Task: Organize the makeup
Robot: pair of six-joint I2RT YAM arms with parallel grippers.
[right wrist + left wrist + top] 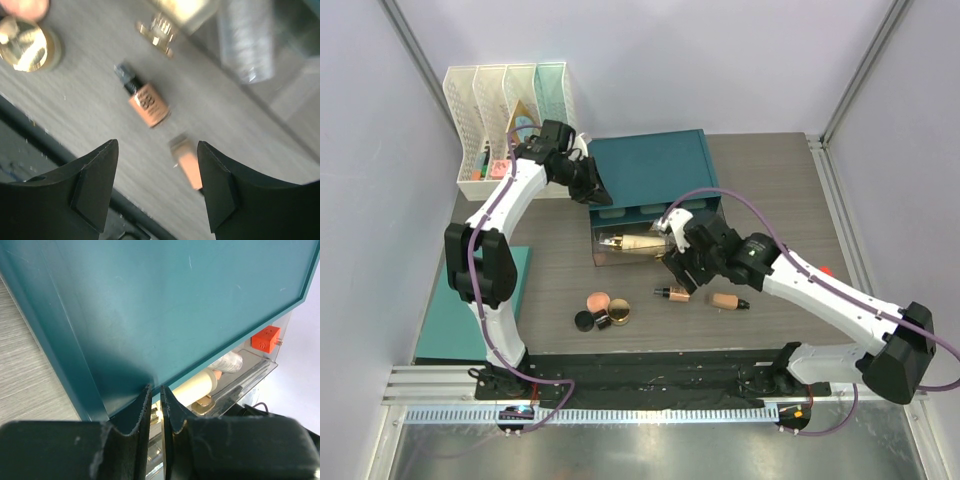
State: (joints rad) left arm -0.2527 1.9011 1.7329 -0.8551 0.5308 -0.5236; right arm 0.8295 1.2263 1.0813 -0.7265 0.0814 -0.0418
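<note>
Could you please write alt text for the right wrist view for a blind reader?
The right gripper, open, frames a black-capped tan bottle and a second tan bottle lying on the grey table; a gold compact sits upper left.

You get bright, even light from above; soft shadows just in front of teal box (650,165). Right wrist view motion-blurred, bottle (147,102) smeared. Left wrist view sharp, box side shadowed.

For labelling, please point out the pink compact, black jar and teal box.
pink compact (599,300), top view, its centre.
black jar (584,320), top view, lid centre.
teal box (650,165), top view, top panel.
</note>
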